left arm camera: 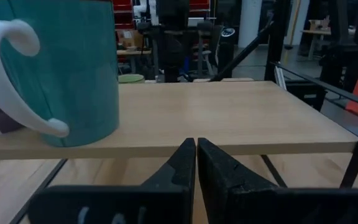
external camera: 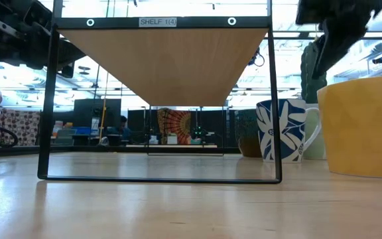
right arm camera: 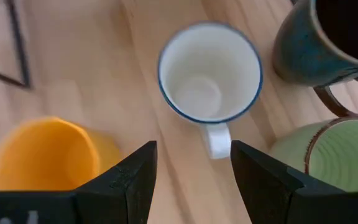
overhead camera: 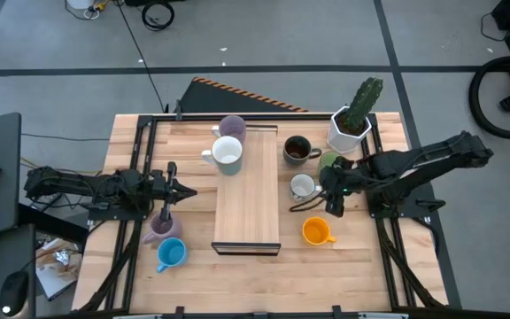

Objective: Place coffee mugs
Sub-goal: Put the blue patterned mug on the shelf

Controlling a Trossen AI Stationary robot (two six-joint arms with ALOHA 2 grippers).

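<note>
- Wooden table (overhead camera: 370, 257) seen from above, with a black-framed shelf (overhead camera: 247, 190) standing at its centre; two mugs already sit on the shelf top, six remain on the table.
- Purple mug (overhead camera: 232, 128) and white mug (overhead camera: 227, 152) stand at the shelf's far end, just beside each other, leaving the near part of the board bare, likely so later mugs can go in front.
- Right of the shelf: dark mug (overhead camera: 297, 150) far, small white mug (overhead camera: 303, 186) in the middle, green mug (overhead camera: 329, 162) just beside it, orange mug (overhead camera: 316, 231) near.
- Cactus pot (overhead camera: 354, 118) stands at the far right corner, apart from the task.
- Right gripper (overhead camera: 334, 197) hovers over the small white mug (right arm camera: 209, 73); its fingers (right arm camera: 127, 175) are spread apart and point down, straddling the handle side, which suggests this mug is the next pick.
- Left of the shelf: second purple mug (overhead camera: 160, 227) and blue mug (overhead camera: 171, 254), close together near the front.
- Left gripper (overhead camera: 187, 190) is level with the shelf's left edge, fingers pressed together and empty, apparently waiting.
- Judged progress: about a quarter done.
</note>
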